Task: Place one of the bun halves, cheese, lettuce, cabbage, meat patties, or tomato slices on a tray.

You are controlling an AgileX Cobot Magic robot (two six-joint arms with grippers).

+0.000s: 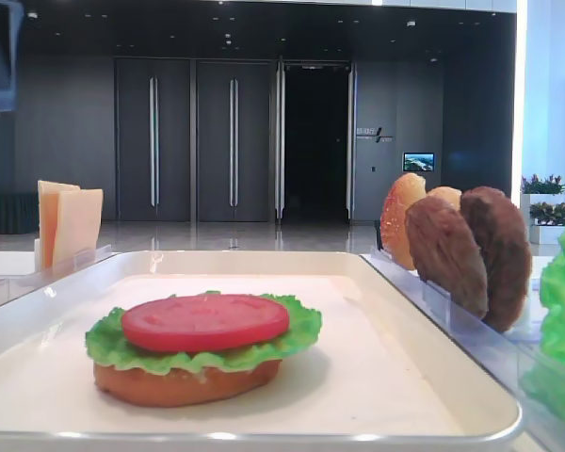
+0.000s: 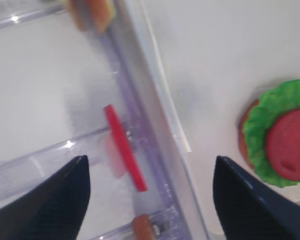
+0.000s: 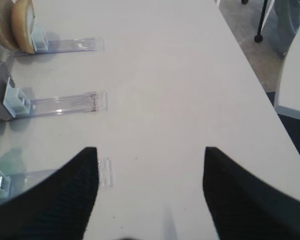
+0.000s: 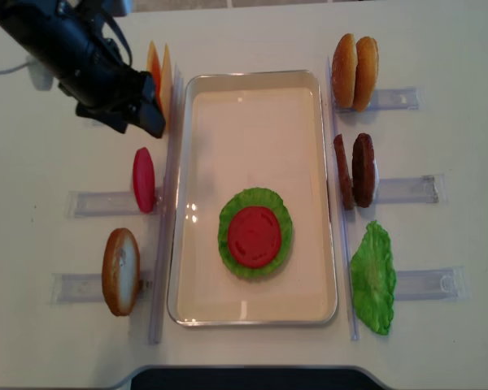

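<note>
Over on the far left of the white tabletop [image 4: 252, 32], the black left arm hangs above the clear plastic racks, its left gripper [image 2: 150, 200] with both dark fingers spread wide apart and nothing between them. Just right of that arm the thin pale yellow-orange square cheese slices [image 4: 157, 77] stand on edge, hard against the far left corner of the tray. Nearer along the same side, a glossy red tomato slice [image 4: 143, 179] stands upright in its clear rack, and nearer still an orange-brown bun half [image 4: 120, 270] stands in another. At the middle lies the large shallow cream-white rectangular tray [image 4: 252, 97], and on its near half sits a stack: a flat orange-brown bun base [image 1: 184, 381], a ruffled bright green lettuce leaf [image 4: 229, 213] on it, and a second round red tomato slice [image 4: 254, 236] lying flat on top. Right of the tray, two domed speckled bun halves [image 4: 355, 71] stand at the far end, two dark brown rough meat patties [image 4: 355, 170] stand side by side in the middle rack, and another green leaf [image 4: 373, 277] rests nearest. Out of the overhead view, the right gripper [image 3: 150, 195] hovers over bare table beside those racks, its black fingers likewise parted and holding nothing.
</note>
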